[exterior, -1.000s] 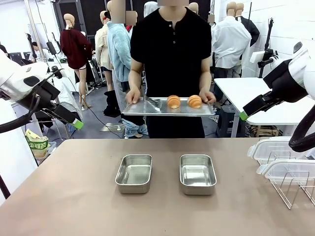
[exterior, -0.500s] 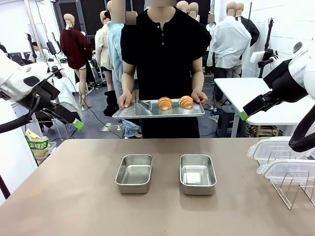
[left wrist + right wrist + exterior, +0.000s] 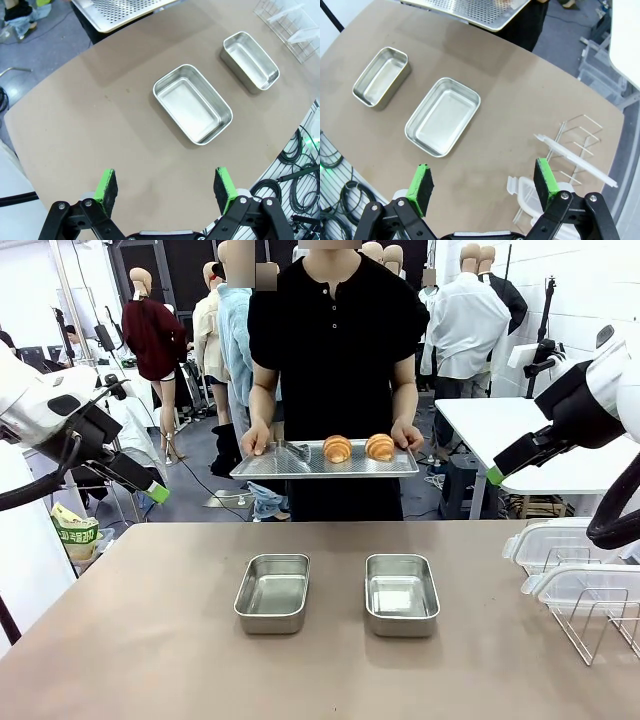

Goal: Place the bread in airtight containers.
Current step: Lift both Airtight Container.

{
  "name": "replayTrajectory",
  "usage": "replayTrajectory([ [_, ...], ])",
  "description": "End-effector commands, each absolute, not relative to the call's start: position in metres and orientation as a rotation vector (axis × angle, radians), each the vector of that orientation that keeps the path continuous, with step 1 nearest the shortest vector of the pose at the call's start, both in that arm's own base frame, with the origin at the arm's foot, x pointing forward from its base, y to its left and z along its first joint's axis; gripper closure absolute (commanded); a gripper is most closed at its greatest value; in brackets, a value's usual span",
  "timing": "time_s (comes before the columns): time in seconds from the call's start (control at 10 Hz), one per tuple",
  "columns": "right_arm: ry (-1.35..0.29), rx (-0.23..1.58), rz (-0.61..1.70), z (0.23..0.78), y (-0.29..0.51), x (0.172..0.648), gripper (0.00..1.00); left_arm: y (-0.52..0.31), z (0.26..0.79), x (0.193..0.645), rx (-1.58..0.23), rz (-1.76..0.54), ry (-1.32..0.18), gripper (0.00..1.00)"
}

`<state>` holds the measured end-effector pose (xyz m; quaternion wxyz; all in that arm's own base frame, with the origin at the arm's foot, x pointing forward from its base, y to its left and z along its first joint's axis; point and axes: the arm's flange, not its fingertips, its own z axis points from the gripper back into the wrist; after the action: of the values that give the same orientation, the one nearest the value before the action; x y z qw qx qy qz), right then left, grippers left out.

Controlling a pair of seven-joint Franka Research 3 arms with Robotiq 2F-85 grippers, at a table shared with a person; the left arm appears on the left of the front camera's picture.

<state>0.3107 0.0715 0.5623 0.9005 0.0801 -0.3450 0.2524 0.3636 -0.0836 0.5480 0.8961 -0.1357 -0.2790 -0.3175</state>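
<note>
Flat perforated steel tray (image 3: 270,468) carrying two golden-brown croissants (image 3: 337,448) (image 3: 379,446) is shifted slightly leftward over the last second and held by the person at frame centre, beyond the worktop (image 3: 150,640). Shiny steel tubs (image 3: 272,592) (image 3: 401,594) are noted empty. Left tool (image 3: 165,182) and right tool (image 3: 482,182) are spread, idle. Loading is judged not yet begun.

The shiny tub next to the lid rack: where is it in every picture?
Front view: the tub sits right of the middle on the table.
Left wrist view: the tub is at the upper right, the farther one.
Right wrist view: the tub is left of the middle, the nearer one.
Shared landmark: the lid rack, which stands on this tub's side in all three.
</note>
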Motion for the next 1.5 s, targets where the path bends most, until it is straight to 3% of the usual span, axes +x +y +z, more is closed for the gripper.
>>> replayTrajectory([
  [0.0,-0.712,0.171,0.526,0.562,0.072,0.311,0.0,-0.082,0.549,0.364,-0.273,-0.665,-0.581,0.0],
  [0.5,-0.701,0.175,0.475,0.555,0.088,0.322,0.0,-0.098,0.54,0.373,-0.311,-0.62,-0.524,0.0],
  [1.1,-0.479,0.076,0.199,0.475,0.142,0.399,0.0,-0.168,0.49,0.406,-0.352,-0.388,-0.375,0.0],
  [1.4,-0.422,0.042,0.112,0.436,0.139,0.417,0.0,-0.185,0.468,0.41,-0.236,-0.309,-0.301,0.0],
])
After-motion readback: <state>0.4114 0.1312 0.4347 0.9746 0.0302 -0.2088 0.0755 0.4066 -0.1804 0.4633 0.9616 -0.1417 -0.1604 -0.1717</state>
